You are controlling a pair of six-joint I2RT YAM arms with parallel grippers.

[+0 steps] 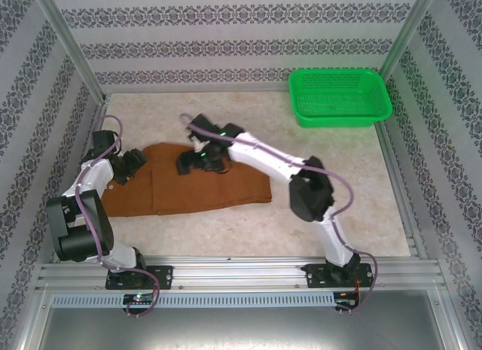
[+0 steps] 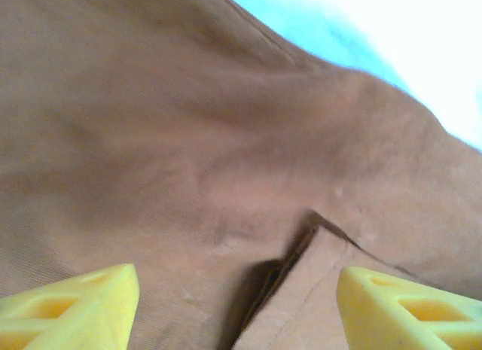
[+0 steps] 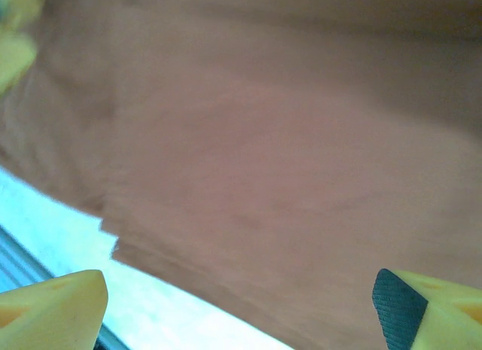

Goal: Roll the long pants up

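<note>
Top external view first, from my remote seat. At the left edge of the pale marbled bench (image 1: pixel 316 162) I see the left hand (image 1: pixel 128 165) down at the left end of the rust-brown soft fabric long pants (image 1: pixel 196 192). The long pants lie flat and folded in a broad band across the left and middle of the bench, their long side running left to right and their right end stopping short of the right arm's elbow.

On the left wrist camera, that hand's yellow foam fingers (image 2: pixel 75 305) stand wide apart at the bottom corners. Brown cloth is spread beyond them and nothing is pinched between them. A dark folded edge (image 2: pixel 301 267) of the cloth runs up the gap between the fingers, and pale bench shows at the far right.

Further right in the top view, the right hand (image 1: pixel 188 162) hovers over the far middle of the long pants, the white arm reaching in from the right. On the right wrist camera its fingertips (image 3: pixel 53 308) sit far apart too. They grip nothing, with blurred brown cloth above them and a strip of pale bench at the lower left.

At the far right corner stands a green plastic mesh basket (image 1: pixel 340 98), well apart from the cloth.
</note>
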